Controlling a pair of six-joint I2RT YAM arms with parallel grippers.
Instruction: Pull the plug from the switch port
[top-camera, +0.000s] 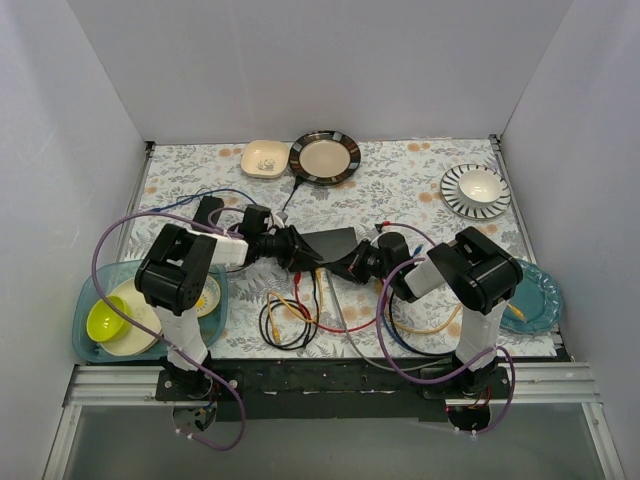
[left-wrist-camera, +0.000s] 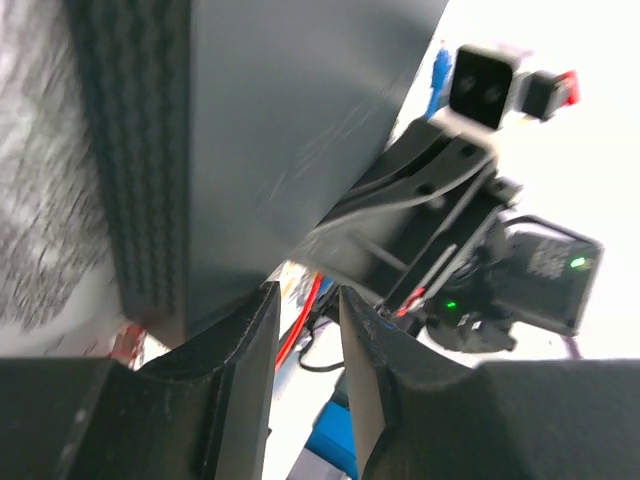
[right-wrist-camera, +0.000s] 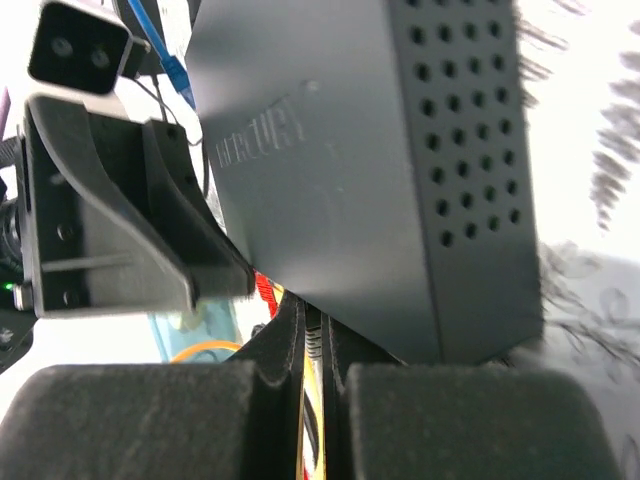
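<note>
The switch (top-camera: 335, 243) is a flat dark grey box, tilted up between my two grippers at mid-table. It fills the left wrist view (left-wrist-camera: 280, 130) and the right wrist view (right-wrist-camera: 340, 170), where its side shows vent holes. My right gripper (right-wrist-camera: 312, 305) is shut on a ribbed dark plug (right-wrist-camera: 314, 335) with a grey cable, at the switch's lower edge; in the top view this gripper (top-camera: 352, 262) sits at the switch's right end. My left gripper (left-wrist-camera: 305, 292) is open, its fingers apart at the switch's near corner, with a red cable showing through the gap. In the top view it (top-camera: 298, 252) is at the switch's left end.
Loose red, yellow, black and blue cables (top-camera: 292, 318) lie in front of the switch. A teal tray (top-camera: 85, 320) with plates and a green bowl is at the left, and a teal plate (top-camera: 540, 300) at the right. A striped plate (top-camera: 476, 190), a dark-rimmed plate (top-camera: 324, 157) and a cream dish (top-camera: 265, 158) stand at the back.
</note>
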